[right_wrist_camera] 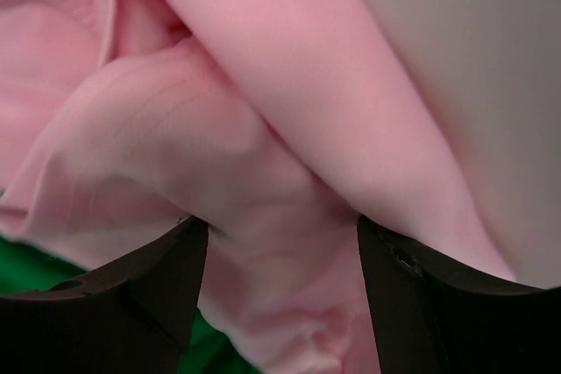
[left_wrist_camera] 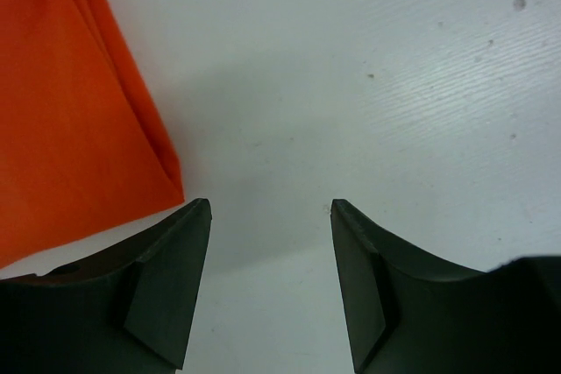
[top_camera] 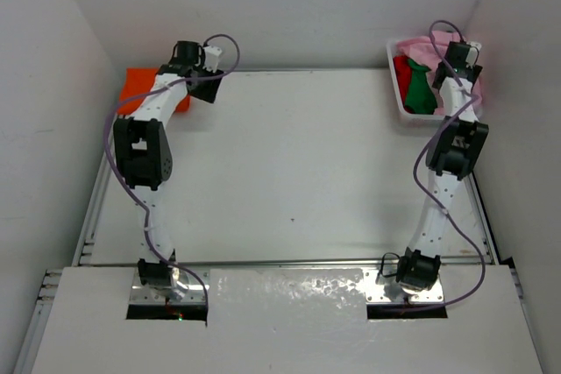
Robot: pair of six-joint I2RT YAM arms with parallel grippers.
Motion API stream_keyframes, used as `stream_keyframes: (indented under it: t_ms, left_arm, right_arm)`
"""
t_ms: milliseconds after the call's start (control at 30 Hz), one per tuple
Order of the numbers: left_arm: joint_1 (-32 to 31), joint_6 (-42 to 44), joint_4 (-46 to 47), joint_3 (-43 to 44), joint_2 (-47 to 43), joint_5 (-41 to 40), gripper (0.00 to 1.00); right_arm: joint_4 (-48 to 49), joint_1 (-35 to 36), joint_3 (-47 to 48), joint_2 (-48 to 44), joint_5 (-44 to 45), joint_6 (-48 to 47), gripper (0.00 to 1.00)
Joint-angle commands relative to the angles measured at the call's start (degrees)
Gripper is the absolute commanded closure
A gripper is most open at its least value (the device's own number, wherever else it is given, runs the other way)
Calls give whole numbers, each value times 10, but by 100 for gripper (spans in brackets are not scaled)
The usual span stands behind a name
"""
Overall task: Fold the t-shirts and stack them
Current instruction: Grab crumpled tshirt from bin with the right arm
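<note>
The folded orange t-shirt [top_camera: 140,89] lies at the table's far left corner; its edge shows in the left wrist view [left_wrist_camera: 61,111]. My left gripper [top_camera: 200,66] is open and empty just right of it, over bare table [left_wrist_camera: 271,208]. The pink t-shirt [top_camera: 419,48], green t-shirt [top_camera: 421,94] and red t-shirt [top_camera: 403,72] lie crumpled in the white basket [top_camera: 396,102] at the far right. My right gripper [top_camera: 458,52] is open, its jaws astride a bunch of the pink t-shirt [right_wrist_camera: 263,181]. A bit of green shows below it [right_wrist_camera: 26,260].
White walls close in the table on the left, back and right. A metal rail runs along the near edge [top_camera: 289,262]. The arm bases sit at the near edge [top_camera: 158,273] [top_camera: 419,269].
</note>
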Motion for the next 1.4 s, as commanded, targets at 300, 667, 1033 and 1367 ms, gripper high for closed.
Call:
stream_keyframes:
  t_ms: [300,667,1033,1367]
  left_arm:
    - [-11,18,-50,87,30,-76,44]
    - [-18,32,-56,94,22,-90,44]
    - [-18,27,-51,82,-12,-77,44]
    - [-18,4,-21,22,-55,-16,45]
  right_arm:
    - [82,4,8,60,83,-138,59]
    - [120,29,-57,-77,79,-176,100]
    - [185,38,-201,-336,-8,-146,100]
    - [150,38,-190,-454,-99,-96,100]
